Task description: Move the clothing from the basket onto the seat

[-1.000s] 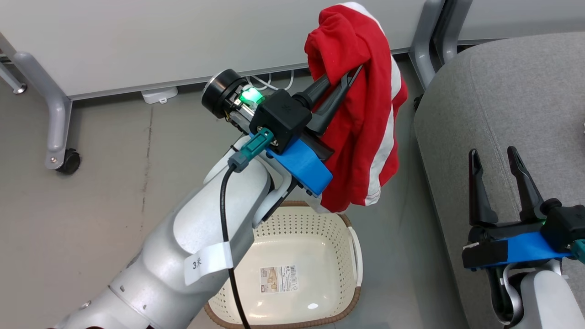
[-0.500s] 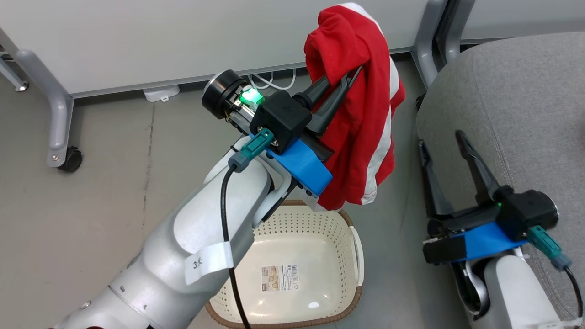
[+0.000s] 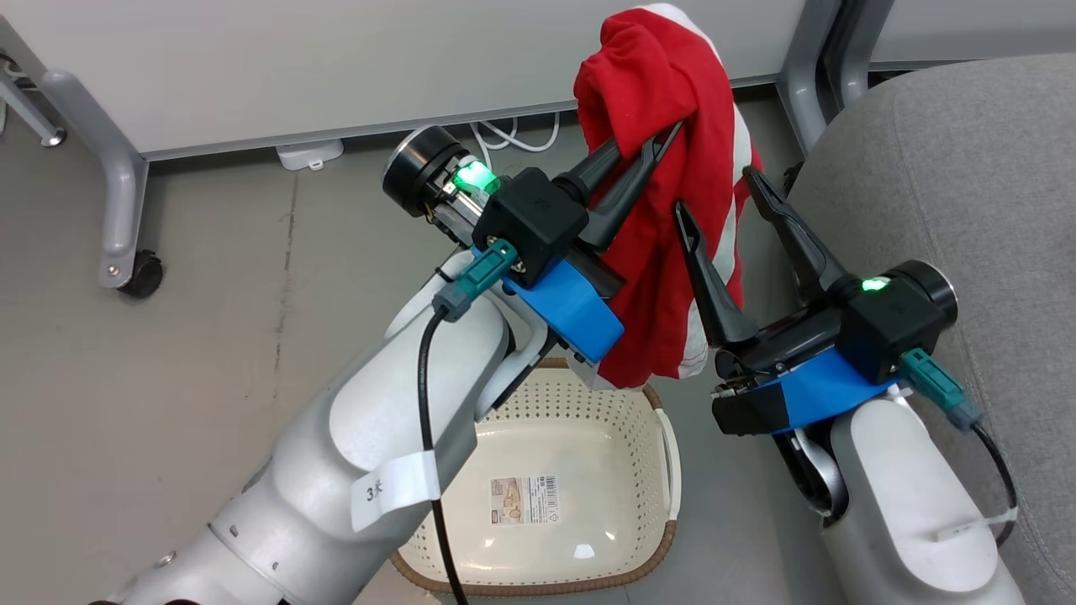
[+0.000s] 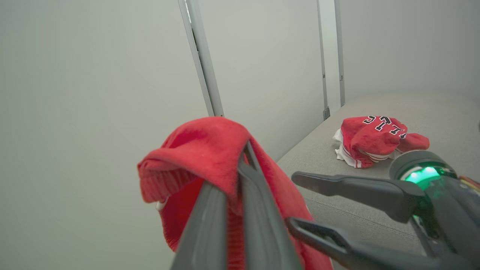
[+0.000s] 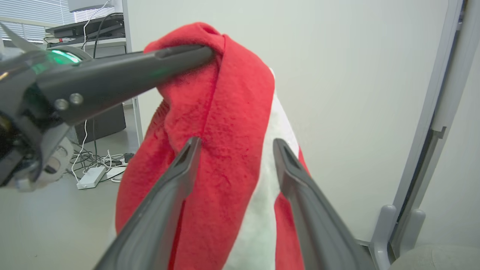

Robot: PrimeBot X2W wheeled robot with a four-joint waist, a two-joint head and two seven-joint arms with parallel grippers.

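Since the earlier frame the right pincer [image 3: 714, 192] has risen from the lower right of the head view to centre right. The camera has also shifted slightly.

Findings:
- The right pincer stands wide, with one finger either side of the hanging clothing [image 3: 656, 277]. The right wrist view shows the cloth between the fingers, not yet gripped.
- The left pincer [image 3: 651, 134] is clamped on the top fold of the clothing at upper centre. The red and white garment drapes down from it, clear of the basket [image 3: 664, 538].
- The basket sits at lower centre. Its visible floor carries only a label [image 3: 523, 500], though the left arm hides part of it.
- The seat [image 3: 950, 168] fills the right edge. In the left wrist view a second red garment [image 4: 375, 140] already lies on it, at centre right.

Assessment: the garment is lifted out and the carry to the seat is in hand, late in the task. The right pincer appears placed for a second hold. The next move calls for closing it on the cloth below the left's grip, or swinging the load rightward over the cushion before release. The hem must clear the seat edge.
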